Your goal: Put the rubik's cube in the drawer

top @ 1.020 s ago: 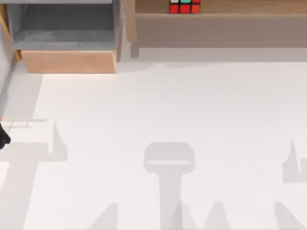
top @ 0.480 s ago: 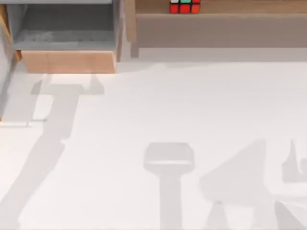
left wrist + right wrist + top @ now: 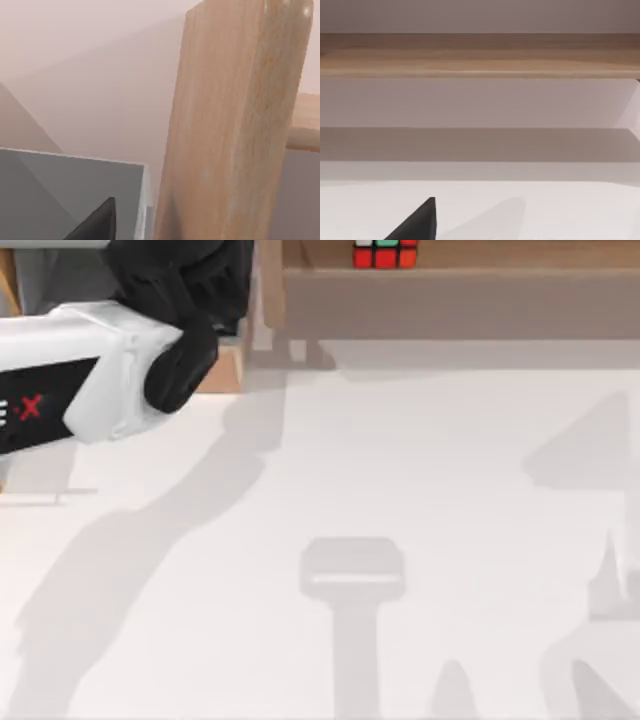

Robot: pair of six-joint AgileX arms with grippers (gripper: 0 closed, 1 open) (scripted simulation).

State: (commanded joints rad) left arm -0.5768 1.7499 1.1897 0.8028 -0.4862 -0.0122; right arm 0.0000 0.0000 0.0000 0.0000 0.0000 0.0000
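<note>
The rubik's cube (image 3: 385,253) sits on the long wooden shelf (image 3: 460,280) at the back, right of centre, with red stickers facing me. The drawer (image 3: 60,285) stands pulled out at the back left, its grey inside and a corner of its light-wood front (image 3: 227,368) showing. My left arm reaches in from the left, and its black left gripper (image 3: 190,280) hangs over the drawer and covers most of it. The left wrist view shows the drawer's grey wall (image 3: 60,190) beside the shelf's wooden end post (image 3: 225,125). The right wrist view faces the shelf (image 3: 480,55) across the table.
The white table (image 3: 400,470) lies open in front of the shelf and drawer, crossed by arm shadows. The shelf's end post (image 3: 270,290) stands between the drawer and the cube's side.
My left arm has swung in from the left edge and now hangs over the drawer. The shadow on the right side of the table has shifted towards the back.
</note>
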